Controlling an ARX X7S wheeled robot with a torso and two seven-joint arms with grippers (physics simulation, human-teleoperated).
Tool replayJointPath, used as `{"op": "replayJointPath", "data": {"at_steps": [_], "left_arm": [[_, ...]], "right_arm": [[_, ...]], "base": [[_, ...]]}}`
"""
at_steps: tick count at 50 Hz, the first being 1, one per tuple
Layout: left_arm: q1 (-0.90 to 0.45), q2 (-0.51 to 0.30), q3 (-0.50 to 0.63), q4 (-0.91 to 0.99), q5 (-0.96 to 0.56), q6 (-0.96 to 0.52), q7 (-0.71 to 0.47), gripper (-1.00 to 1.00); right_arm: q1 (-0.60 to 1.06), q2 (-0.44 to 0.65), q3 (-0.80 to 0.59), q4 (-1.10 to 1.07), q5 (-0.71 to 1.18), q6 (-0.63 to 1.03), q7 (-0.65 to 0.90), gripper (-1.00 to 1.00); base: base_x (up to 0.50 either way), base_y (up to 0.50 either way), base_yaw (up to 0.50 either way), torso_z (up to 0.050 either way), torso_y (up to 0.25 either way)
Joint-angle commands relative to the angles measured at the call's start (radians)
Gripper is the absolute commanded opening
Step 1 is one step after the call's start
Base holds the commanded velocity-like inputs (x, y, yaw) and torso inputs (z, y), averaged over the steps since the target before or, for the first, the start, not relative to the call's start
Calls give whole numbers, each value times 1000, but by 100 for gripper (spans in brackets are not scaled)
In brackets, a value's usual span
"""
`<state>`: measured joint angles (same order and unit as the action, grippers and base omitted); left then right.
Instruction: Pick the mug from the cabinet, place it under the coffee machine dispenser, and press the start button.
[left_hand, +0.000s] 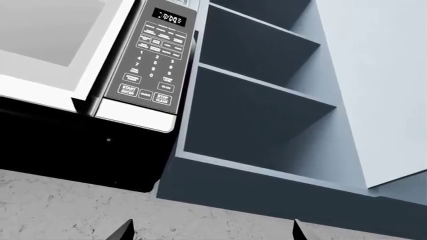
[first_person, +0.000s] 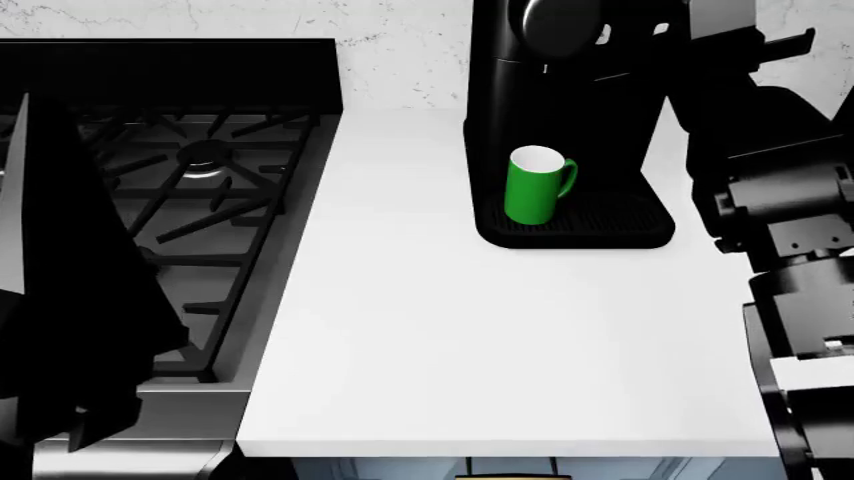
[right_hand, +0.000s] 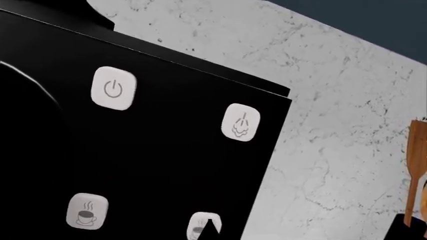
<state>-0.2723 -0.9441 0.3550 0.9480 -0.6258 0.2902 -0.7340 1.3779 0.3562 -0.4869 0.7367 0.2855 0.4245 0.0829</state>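
Note:
The green mug (first_person: 538, 187) stands upright on the ribbed drip tray (first_person: 607, 218) of the black coffee machine (first_person: 567, 100), below the round dispenser head (first_person: 561, 22). Its handle points right. The right wrist view shows the machine's black top panel with white buttons: power (right_hand: 113, 88), steam (right_hand: 241, 122), a coffee cup button (right_hand: 87, 212) and a fourth (right_hand: 197, 227). My right gripper (right_hand: 212, 231) shows as one dark tip, fingers together, over that fourth button. My left gripper (left_hand: 210, 232) is open and empty, facing the cabinet shelves (left_hand: 260, 100), which hold nothing I can see.
A gas stove (first_person: 200, 160) lies left of the white counter (first_person: 507, 340). A microwave (left_hand: 143, 65) hangs beside the open cabinet. My right arm (first_person: 761, 130) rises beside the machine. A wooden utensil (right_hand: 415, 165) stands by the marble wall.

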Motion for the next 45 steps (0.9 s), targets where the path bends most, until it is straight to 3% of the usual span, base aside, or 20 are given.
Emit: {"op": "replayJointPath", "data": {"at_steps": [1, 45], "left_arm": [[0, -3, 0, 2, 1, 1, -5, 100], [5, -26, -9, 10, 4, 12, -27, 100]], "right_arm": [[15, -10, -4, 55, -8, -24, -5, -100], [94, -68, -16, 310, -32, -137, -35, -100]], "base": [[0, 0, 0, 0, 0], [0, 0, 0, 0, 0]]}}
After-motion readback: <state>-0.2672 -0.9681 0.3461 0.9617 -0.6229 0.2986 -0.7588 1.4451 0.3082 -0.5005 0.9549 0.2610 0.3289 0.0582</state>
